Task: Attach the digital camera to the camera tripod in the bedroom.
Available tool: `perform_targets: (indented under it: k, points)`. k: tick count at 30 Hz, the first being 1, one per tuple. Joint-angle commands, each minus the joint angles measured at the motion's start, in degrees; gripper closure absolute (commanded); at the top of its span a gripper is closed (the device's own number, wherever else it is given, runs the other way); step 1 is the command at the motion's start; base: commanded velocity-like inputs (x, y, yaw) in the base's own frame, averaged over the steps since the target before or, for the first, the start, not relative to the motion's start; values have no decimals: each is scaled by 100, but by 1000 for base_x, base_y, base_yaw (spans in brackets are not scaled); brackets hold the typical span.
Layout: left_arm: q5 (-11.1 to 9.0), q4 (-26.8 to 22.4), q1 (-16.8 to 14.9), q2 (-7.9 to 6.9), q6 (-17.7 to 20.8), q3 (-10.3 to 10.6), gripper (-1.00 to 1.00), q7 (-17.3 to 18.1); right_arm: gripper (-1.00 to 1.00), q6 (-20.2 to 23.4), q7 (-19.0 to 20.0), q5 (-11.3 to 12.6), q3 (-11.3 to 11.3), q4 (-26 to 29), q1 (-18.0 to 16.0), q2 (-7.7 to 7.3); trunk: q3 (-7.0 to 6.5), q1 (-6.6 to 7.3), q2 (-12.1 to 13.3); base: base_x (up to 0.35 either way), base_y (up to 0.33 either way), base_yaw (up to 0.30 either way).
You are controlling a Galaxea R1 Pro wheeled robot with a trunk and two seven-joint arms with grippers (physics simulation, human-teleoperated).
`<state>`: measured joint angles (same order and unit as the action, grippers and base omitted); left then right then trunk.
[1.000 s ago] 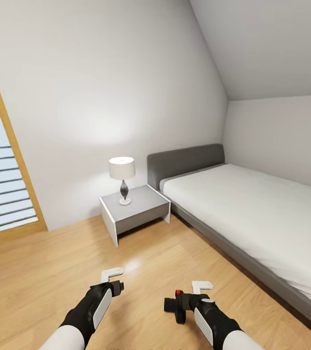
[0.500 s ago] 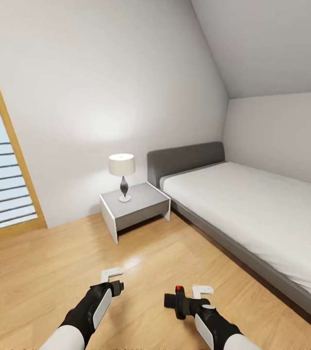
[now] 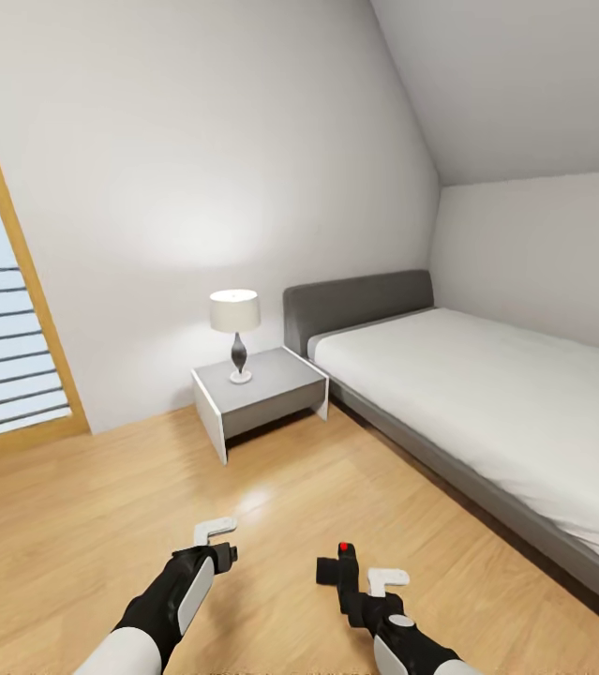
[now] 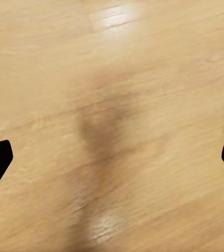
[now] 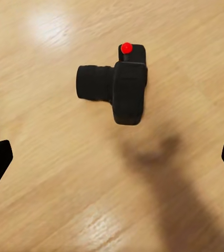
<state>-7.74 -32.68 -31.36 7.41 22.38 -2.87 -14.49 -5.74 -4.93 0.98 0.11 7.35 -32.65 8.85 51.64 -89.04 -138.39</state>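
Barely started. Found small black boxy digital camera (image 3: 340, 572) ungrasped on light wood plank floor (image 3: 74, 525), lower centre; noted right gripper (image 3: 388, 579) released just beside it, left gripper (image 3: 217, 530) released, empty. Left undone: grasping, mounting on camera tripod.

we have two arms with glossy white upper sleeves and black forearms carrying a white side panel, each ending in a black wrist and a gripper, the left gripper (image 3: 216, 529) and right gripper (image 3: 388, 578) both with black angular fingers.
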Motion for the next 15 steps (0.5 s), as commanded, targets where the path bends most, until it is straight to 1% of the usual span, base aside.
perform_targets:
  k: [1, 12, 15]
  points:
    - [-61, -10, -1, 3, 23, -12, -100, -29, -100, -23, -17, 10, 4, -7, -4, 2, 24, -21, -44, 0, 0, 0]
    - [-68, -10, -1, -2, 21, -13, -100, -34, -100, -32, 39, 8, 0, -15, -4, 3, 222, -263, -485, 0, 0, 0]
    - [-69, -10, -1, -2, 21, -12, -100, -33, -100, -32, 55, 8, -1, -15, -4, 3, 288, -271, -489, 0, 0, 0]
